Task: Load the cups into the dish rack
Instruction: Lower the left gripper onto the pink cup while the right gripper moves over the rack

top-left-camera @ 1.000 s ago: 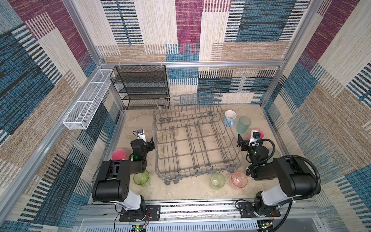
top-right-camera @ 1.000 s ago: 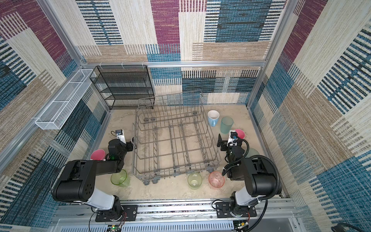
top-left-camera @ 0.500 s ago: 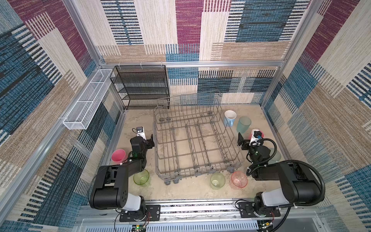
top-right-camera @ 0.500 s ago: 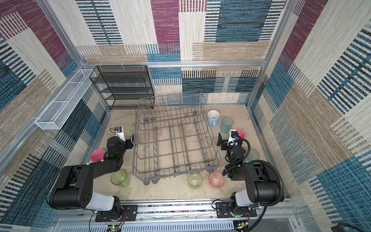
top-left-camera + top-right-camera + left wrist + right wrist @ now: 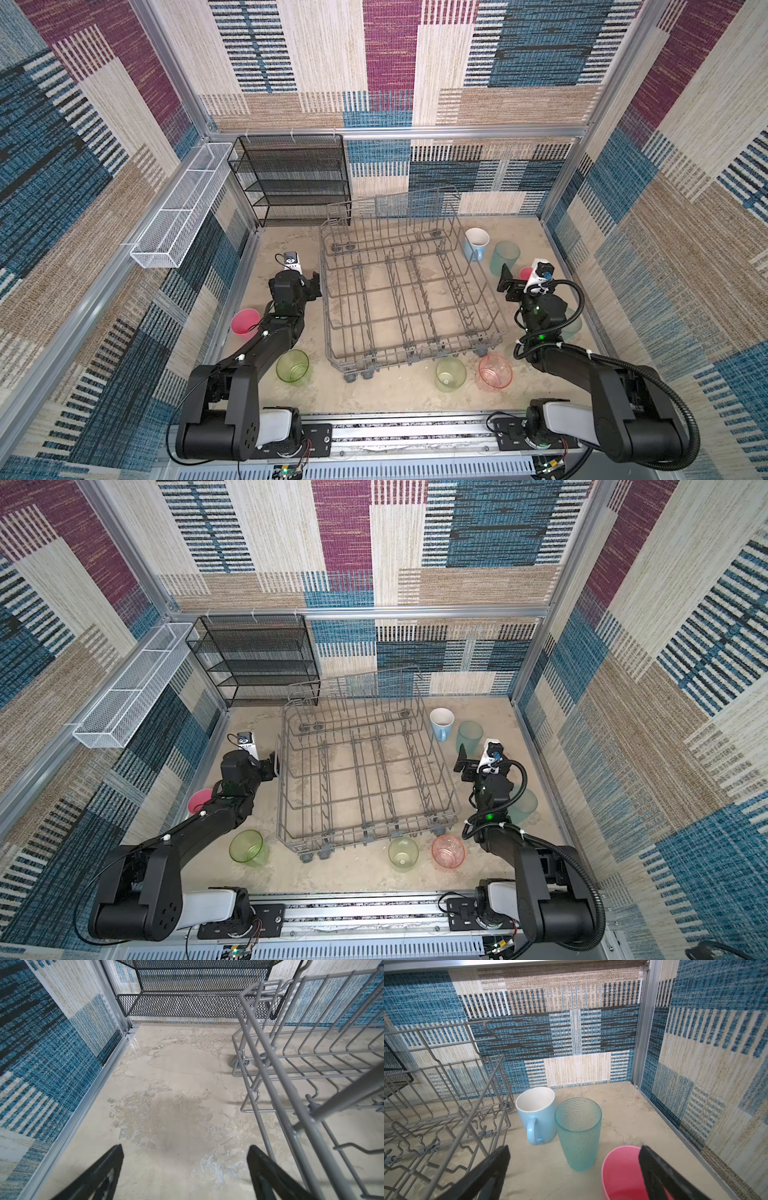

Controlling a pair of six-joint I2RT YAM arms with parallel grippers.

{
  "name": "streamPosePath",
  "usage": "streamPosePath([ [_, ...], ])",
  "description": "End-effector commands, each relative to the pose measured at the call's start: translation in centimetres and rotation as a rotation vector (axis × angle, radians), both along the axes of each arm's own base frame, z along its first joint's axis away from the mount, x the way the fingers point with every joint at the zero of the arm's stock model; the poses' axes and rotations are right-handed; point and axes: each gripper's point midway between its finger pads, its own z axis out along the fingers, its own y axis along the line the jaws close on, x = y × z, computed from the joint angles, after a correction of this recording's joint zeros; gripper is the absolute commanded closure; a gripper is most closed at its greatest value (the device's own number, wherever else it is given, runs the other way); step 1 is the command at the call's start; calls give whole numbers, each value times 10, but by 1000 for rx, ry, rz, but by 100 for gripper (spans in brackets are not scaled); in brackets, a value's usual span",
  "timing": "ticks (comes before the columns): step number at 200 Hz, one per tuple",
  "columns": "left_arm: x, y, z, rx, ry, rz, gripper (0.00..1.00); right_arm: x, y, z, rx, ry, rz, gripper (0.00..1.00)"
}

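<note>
The dish rack (image 5: 411, 291) stands mid-frame in both top views, with every visible cup outside it on the table (image 5: 390, 395). The left end effector (image 5: 185, 1167) hovers at the rack's left edge, jaws spread wide over bare table, holding nothing. The right end effector (image 5: 574, 1159), equally wide and empty, hangs right of the rack, just by a pink cup (image 5: 620, 1167) and near a teal tumbler (image 5: 578, 1132) and a light-blue mug (image 5: 536, 1113). Along the lower part of the frame stand a green cup (image 5: 292, 365), a yellow-green cup (image 5: 450, 374) and a pink-orange cup (image 5: 494, 371); a second pink cup (image 5: 245, 322) stands at the left
</note>
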Motion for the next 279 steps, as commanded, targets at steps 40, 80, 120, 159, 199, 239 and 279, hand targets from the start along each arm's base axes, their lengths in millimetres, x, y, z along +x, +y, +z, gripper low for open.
streamPosePath([
  [40, -12, 15, 7, -40, 106, 135, 5, 13, -2, 7, 92, 75, -22, 0],
  [80, -16, 19, 11, -59, 175, 183, 6, 28, 0, 10, 139, 147, -28, 0],
  [120, -20, 22, 26, -78, 215, 221, 7, 46, 5, 18, 208, 254, -20, 2],
  [159, -32, 20, 36, -98, 306, 230, 12, 60, 13, 29, 243, 343, -16, 6],
  [199, -44, 13, 32, -116, 445, 209, 16, 71, 18, 44, 274, 406, -1, 11],
  [239, -55, 11, 31, -110, 578, 212, 17, 73, 25, 57, 294, 397, 24, 11],
  [279, -74, 19, 27, -112, 654, 267, 19, 79, 46, 64, 263, 398, 81, 12],
])
